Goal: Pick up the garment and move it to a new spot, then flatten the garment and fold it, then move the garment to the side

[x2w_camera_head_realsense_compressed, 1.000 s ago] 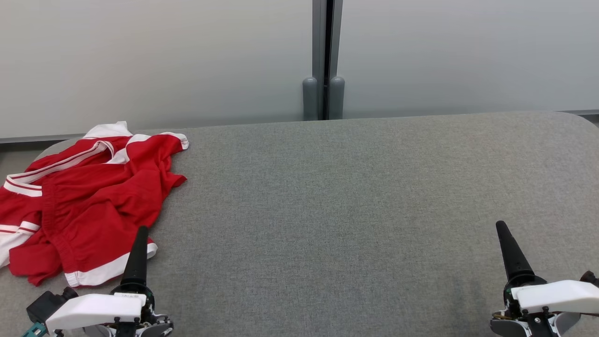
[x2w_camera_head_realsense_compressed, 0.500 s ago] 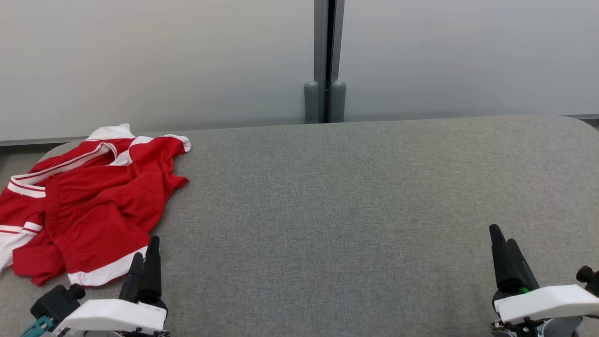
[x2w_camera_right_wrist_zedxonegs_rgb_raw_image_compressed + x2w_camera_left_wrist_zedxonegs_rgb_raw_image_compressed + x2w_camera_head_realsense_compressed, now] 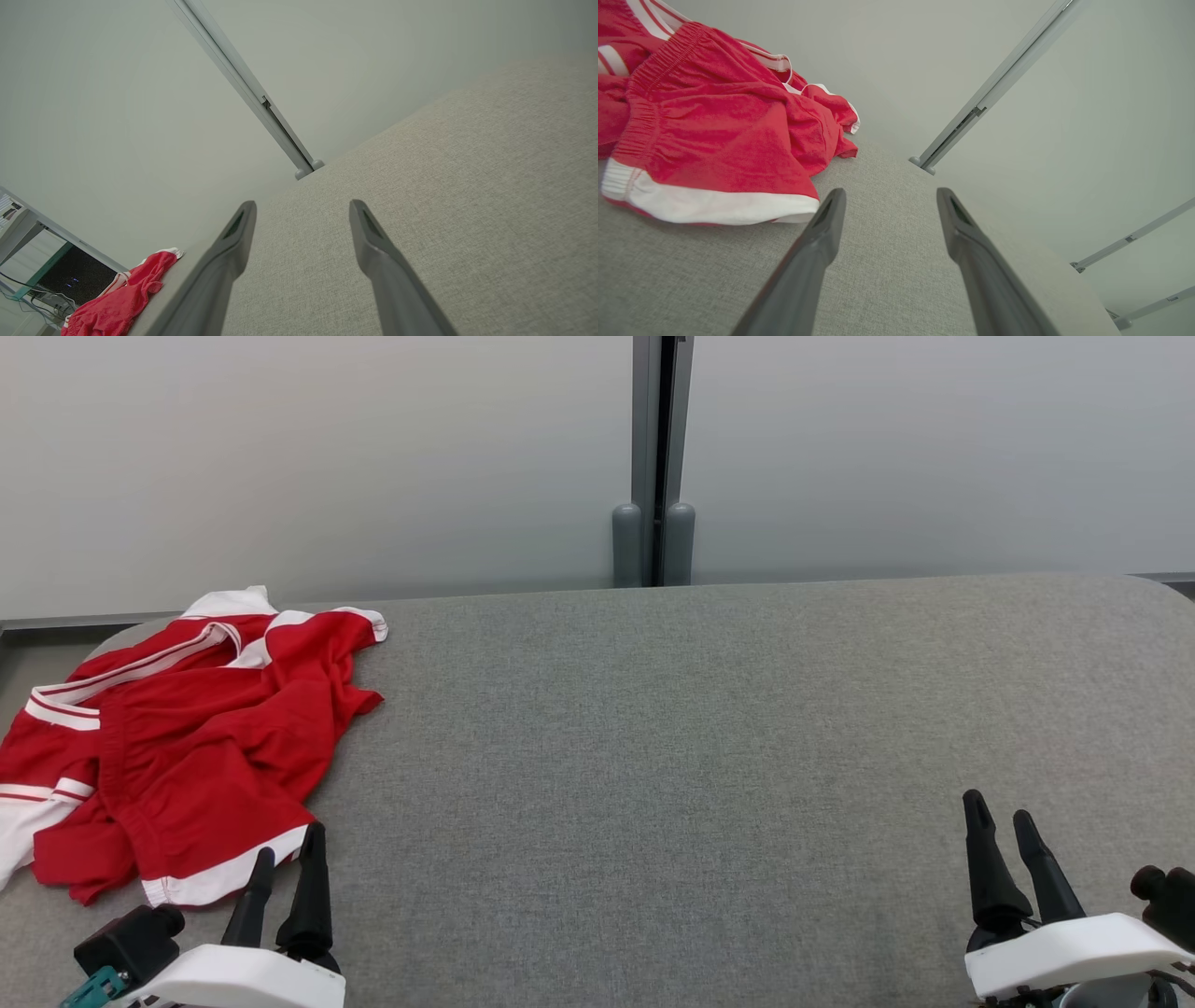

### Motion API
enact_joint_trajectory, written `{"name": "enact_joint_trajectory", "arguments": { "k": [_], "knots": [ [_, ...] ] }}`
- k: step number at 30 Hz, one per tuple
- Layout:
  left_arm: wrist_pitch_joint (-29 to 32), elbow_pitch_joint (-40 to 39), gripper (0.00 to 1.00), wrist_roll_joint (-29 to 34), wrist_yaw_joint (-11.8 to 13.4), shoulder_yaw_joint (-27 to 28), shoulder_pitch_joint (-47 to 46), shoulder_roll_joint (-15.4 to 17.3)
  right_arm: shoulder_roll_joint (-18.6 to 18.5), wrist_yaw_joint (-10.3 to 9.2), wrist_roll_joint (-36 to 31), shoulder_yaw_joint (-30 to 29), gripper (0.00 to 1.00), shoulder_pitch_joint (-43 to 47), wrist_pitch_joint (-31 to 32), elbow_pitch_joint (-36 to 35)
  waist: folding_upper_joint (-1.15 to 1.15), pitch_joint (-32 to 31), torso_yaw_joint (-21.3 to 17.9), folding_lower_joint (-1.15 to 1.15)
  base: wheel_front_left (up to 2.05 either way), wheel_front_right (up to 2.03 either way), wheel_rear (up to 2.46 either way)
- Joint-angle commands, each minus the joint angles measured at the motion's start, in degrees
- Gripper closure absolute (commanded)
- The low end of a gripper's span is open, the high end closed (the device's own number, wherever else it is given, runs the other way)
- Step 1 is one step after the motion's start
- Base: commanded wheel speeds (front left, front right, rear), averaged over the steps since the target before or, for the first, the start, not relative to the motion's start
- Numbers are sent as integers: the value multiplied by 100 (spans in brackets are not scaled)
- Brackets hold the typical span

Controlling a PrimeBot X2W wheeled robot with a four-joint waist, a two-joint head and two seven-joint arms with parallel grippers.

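1. Fingers: the left fingers (image 3: pixel 311 887) stand spread wide and hold nothing. The right fingers (image 3: pixel 985 868) are likewise wide and empty. Both pairs point forward over the desk (image 3: pixel 700 756), a grey cloth-covered surface.
2. Garment (image 3: pixel 187 737): red with white bands, crumpled in a heap, lying ahead of the left fingers and off to their left. In the left wrist view the corner of its white hem sits just beside the left-hand finger; whether the two touch cannot be told. It is well apart from the right fingers, far to their left.
3. Bare desk lies ahead of the right fingers and between the two pairs.
4. Step in hand, as judged: the first, picking up the garment. No grasp has been made.
5. Next move, as judged: the left fingers should shift left and forward over the hem or a raised fold, descend to the cloth and close on it. Lifted by one point, the cloth will likely hang bunched, so the right fingers may be needed for a second hold before flattening.
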Motion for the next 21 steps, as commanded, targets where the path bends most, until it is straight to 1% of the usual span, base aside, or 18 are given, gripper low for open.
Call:
{"name": "enact_joint_trajectory", "arguments": {
  "k": [1,6,21],
  "knots": [
    [-54,-58,0,195,32,-15,-49,75,-47,10,-191,12,0,-15,-68,-99,0,-7,5,0,0,0,0],
    [-158,-101,0,705,71,-65,-3,128,-32,10,-623,35,0,38,-171,-110,0,-28,23,0,0,0,0],
    [-401,-221,0,1735,109,-194,113,204,-4,11,-1628,64,0,108,-414,-201,0,-45,4,0,0,0,0]
  ]
}}
